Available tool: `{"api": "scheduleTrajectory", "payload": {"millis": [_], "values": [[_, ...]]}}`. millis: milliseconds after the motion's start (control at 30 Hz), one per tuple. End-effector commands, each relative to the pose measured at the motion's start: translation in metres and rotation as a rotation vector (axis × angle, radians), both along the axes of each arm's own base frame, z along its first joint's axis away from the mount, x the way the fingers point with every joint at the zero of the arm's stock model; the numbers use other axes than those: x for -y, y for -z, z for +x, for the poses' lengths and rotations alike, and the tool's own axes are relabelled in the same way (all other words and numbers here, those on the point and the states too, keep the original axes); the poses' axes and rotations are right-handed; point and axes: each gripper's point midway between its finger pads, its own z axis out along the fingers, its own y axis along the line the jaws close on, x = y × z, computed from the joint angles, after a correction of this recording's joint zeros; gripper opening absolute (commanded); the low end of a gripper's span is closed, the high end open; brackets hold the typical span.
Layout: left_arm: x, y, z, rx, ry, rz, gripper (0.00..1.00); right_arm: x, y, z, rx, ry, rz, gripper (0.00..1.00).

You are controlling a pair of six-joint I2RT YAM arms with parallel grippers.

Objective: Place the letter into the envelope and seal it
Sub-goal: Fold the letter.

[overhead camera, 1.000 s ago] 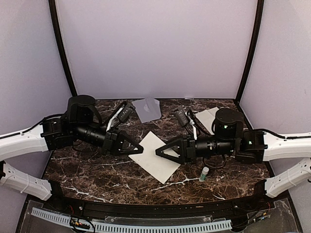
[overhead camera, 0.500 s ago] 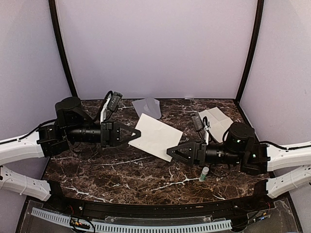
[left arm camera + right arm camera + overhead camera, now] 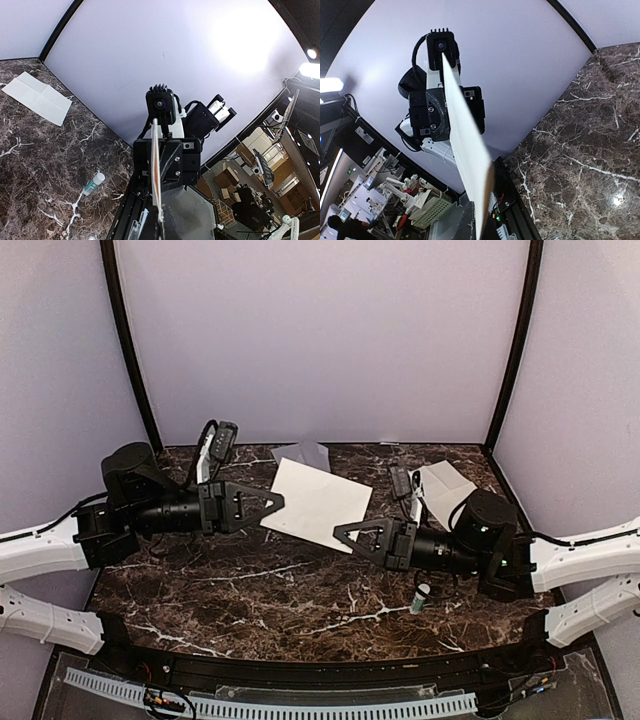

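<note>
Marble tabletop (image 3: 200, 590), dark brown with white veins, fills the lower half of the top view. At the left of that frame the left gripper (image 3: 272, 506) reaches toward the centre, its fingers closed on the left corner of the letter (image 3: 320, 502). The letter is an open cream sheet held up off the table, a little left of centre and just above the middle of the frame, stretched between the two grippers and tilted so that its right end sits lower in the frame. Behind it, at the back edge of the table, the top of the grey envelope (image 3: 305, 451) shows above the sheet. At the letter's lower right corner the right gripper (image 3: 343, 531) comes in from the right with its fingers pinched shut on the paper's edge. In both wrist views the letter appears edge-on as a thin pale line running from the bottom of the frame up to the opposite gripper. Farther right, a second white creased sheet (image 3: 447, 483) lies flat near the table's back right corner. Below it, near the right arm, a small white-and-green tube (image 3: 421, 597) stands on the marble.
</note>
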Motion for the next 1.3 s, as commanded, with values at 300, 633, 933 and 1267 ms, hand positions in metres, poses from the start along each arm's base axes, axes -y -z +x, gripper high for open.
{"api": "scheduleTrajectory", "payload": {"millis": [300, 633, 933, 1267], "values": [[-0.034, 0.025, 0.02, -0.01, -0.226, 0.142, 0.69, 0.0, -0.014, 0.032, 0.004, 0.087, -0.059, 0.0], [-0.056, 0.05, 0.03, -0.005, -0.254, 0.334, 0.89, 0.012, 0.022, 0.061, -0.068, 0.145, -0.221, 0.0], [-0.054, 0.029, 0.047, 0.03, -0.171, 0.315, 0.89, 0.01, 0.042, 0.031, -0.088, -0.033, -0.399, 0.0], [-0.023, 0.03, 0.004, 0.074, 0.132, 0.263, 0.88, 0.005, 0.042, -0.013, -0.045, -0.286, -0.475, 0.0]]}}
